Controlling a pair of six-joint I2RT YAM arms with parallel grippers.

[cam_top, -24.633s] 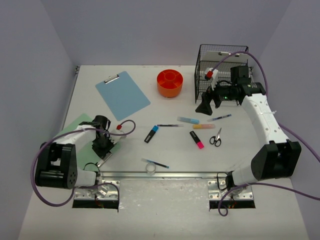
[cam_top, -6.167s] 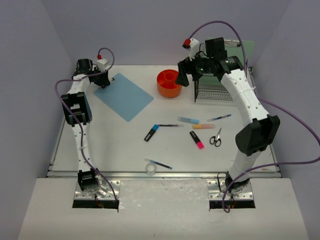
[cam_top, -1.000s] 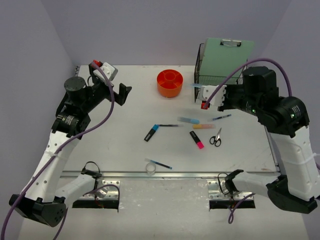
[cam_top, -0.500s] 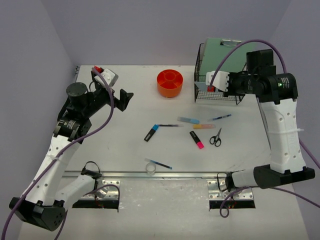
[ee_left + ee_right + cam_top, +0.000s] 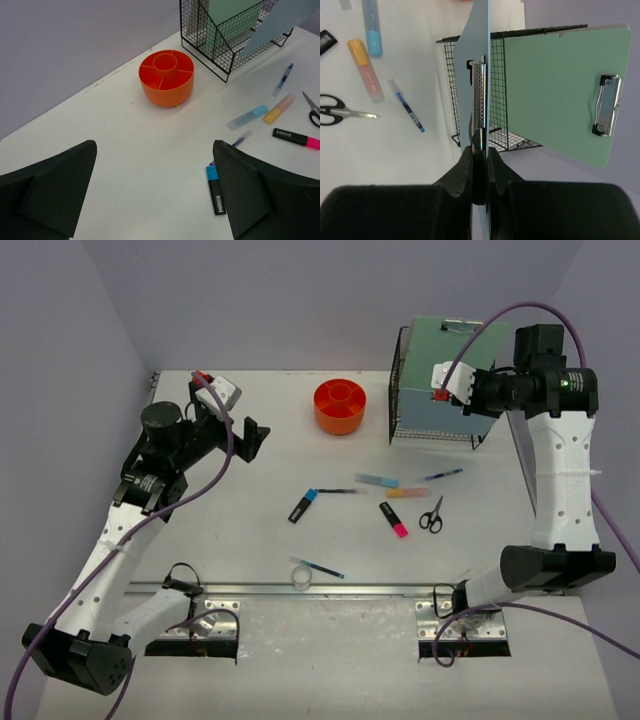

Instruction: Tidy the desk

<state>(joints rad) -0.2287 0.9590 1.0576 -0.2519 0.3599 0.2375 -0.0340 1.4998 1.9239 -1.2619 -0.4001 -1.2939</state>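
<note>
The desk (image 5: pixel 230 540), a white worktop with a metal rail (image 5: pixel 330 590) along its front edge, lies between lavender walls (image 5: pixel 300 300). Over its back-left part the left gripper (image 5: pixel 155 192) hangs spread wide, grasping nothing. Only the overhead view shows the clear tape ring (image 5: pixel 301 577) and one pen (image 5: pixel 316 567) near the front rail. Mid-worktop lie four highlighters (image 5: pixel 393 519), two more pens and one pair of scissors (image 5: pixel 431 514). One orange organizer (image 5: pixel 340 406) stands near the back edge, left of the wire rack (image 5: pixel 432 430) at the back-right corner. The right wrist view alone shows the right gripper (image 5: pixel 480 152) clenched on the blue clipboard (image 5: pixel 479 60), seen edge-on, beside the green clipboard (image 5: pixel 555 95) standing in the rack.
</note>
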